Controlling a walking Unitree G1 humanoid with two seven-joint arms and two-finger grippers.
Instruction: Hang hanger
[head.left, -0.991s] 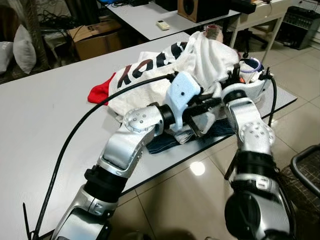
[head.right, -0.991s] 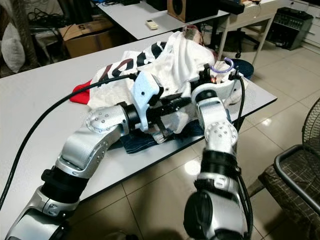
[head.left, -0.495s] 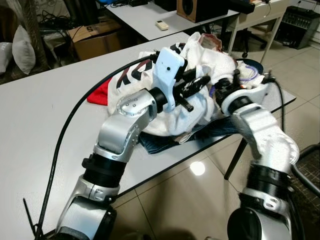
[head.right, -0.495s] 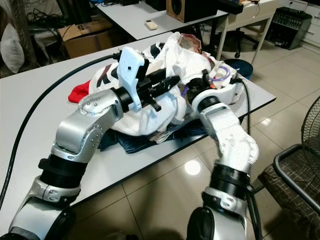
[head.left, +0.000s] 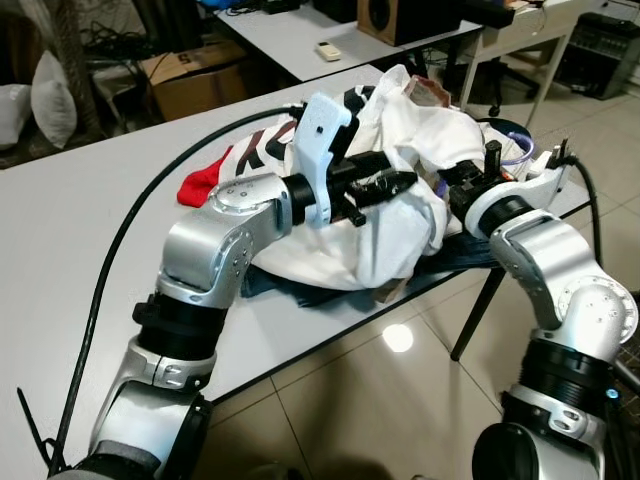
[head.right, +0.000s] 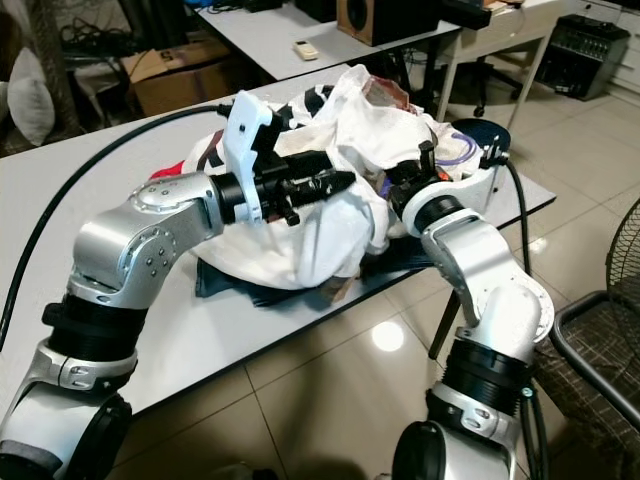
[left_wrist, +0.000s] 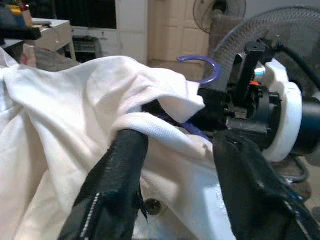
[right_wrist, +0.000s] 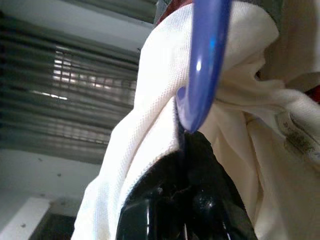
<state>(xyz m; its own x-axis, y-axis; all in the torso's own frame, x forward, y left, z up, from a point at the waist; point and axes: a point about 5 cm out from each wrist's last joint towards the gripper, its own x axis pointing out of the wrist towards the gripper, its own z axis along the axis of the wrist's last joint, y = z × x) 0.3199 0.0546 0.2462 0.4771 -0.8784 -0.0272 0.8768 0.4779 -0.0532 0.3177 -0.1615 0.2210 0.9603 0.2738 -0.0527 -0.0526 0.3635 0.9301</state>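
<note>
Right now both arms are up over the heap of clothes on the counter (head.left: 60, 260), working on a white shirt (head.right: 330, 215) with a purple hanger (left_wrist: 202, 67) inside it. The right pincer (right_wrist: 182, 165) is clamped on the hanger's stem just below the hook, with white collar cloth bunched around the blue plastic right at its fingertips. The left pincer (left_wrist: 175, 165) faces it from the other side, its fingers (left_wrist: 117, 180) apart, a fold of the shirt lying between them and draped against one finger; the hook curls up just beyond its tips, close to the right wrist.

To my eye the step in hand is lifting the shirt free on its hanger before carrying it anywhere. Doing that well means the right pincer keeping a firm hold on the stem while the left gathers or supports the loose cloth, so the garment rises clear of the dark jeans (head.left: 300, 290) and the red cloth (head.left: 197, 186) underneath rather than dragging them off the edge.

Much is hidden: the hanger's shoulders are buried in fabric, so I cannot tell whether the shirt sits properly on it. No rail or hook to hang it on can be made out
</note>
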